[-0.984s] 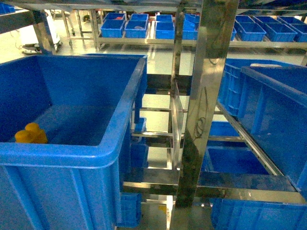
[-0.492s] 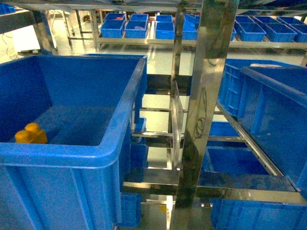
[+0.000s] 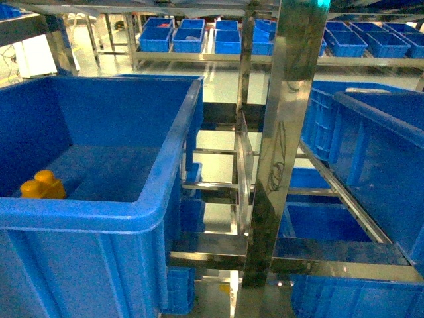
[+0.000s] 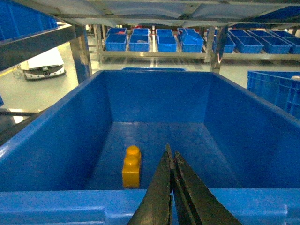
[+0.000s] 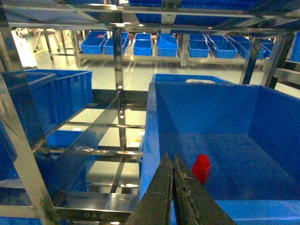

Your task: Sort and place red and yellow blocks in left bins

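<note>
Left bin [image 3: 99, 212]: large deep blue plastic crate with a thick rolled rim, filling the left of the head view; ribbed outer wall visible below the rim. Also seen from the left wrist view [image 4: 56, 136], looking down into it over the near rim.

Yellow block [image 4: 131, 167]: orange-yellow glossy toy brick with two round studs on top, standing upright on the crate floor, left of centre and toward the near wall. In the head view [image 3: 42, 185] it shows at the far left, partly cut off by the near rim.

Left claw [image 4: 171, 157]: two dark fingers pressed together to a point, nothing between them; the tips hang above the near rim of the crate, just right of the yellow block and apart from it.

Right crate [image 5: 225, 136]: second deep blue crate, seen from the right wrist view; its near side shows at the right edge of the head view [image 3: 377, 165].

Red block [image 5: 201, 168]: bright red piece with a rounded top, resting on the floor of the right crate near its near-left corner.

Right claw [image 5: 172, 161]: dark fingers closed against each other, empty; tips above the near-left rim of the right crate, just left of the red block, not touching it.

Steel rack post [image 3: 285, 132]: polished upright between the two crates, with crossbars behind.

Background shelf [image 3: 218, 56]: long steel shelf carrying a row of small blue bins.
</note>
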{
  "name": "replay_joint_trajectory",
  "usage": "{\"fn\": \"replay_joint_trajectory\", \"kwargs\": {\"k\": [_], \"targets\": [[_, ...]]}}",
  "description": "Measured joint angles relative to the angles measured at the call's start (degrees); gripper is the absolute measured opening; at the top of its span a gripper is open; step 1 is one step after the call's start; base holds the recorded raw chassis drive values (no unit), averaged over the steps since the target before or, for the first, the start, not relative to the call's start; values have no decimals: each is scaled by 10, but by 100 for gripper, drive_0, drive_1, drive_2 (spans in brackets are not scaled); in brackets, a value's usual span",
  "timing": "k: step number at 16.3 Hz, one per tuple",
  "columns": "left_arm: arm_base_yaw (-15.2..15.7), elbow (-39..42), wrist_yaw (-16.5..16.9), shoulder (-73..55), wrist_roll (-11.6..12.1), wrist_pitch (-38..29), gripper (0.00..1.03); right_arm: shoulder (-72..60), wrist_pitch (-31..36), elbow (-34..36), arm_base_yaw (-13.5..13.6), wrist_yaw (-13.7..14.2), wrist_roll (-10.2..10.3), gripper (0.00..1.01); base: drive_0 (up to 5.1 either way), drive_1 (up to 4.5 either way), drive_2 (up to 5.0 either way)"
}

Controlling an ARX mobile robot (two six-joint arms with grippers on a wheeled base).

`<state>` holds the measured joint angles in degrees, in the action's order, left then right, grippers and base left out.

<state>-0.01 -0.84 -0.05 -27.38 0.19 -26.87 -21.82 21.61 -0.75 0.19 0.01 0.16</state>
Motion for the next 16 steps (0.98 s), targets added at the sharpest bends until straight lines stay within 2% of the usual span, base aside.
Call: {"fn": "replay_joint_trajectory", "kwargs": {"k": [12, 14, 16], "targets": [[0, 0, 0, 153, 0, 148, 2, 120, -118, 0, 0, 0, 0, 2, 0, 0, 0], [0, 0, 0, 165, 0, 160, 2, 186, -213, 0, 0, -1, 0, 2, 0, 0, 0], [0, 0, 0, 176, 0, 171, 2, 216, -208, -2, 0, -1, 0, 2, 0, 0, 0]]}}
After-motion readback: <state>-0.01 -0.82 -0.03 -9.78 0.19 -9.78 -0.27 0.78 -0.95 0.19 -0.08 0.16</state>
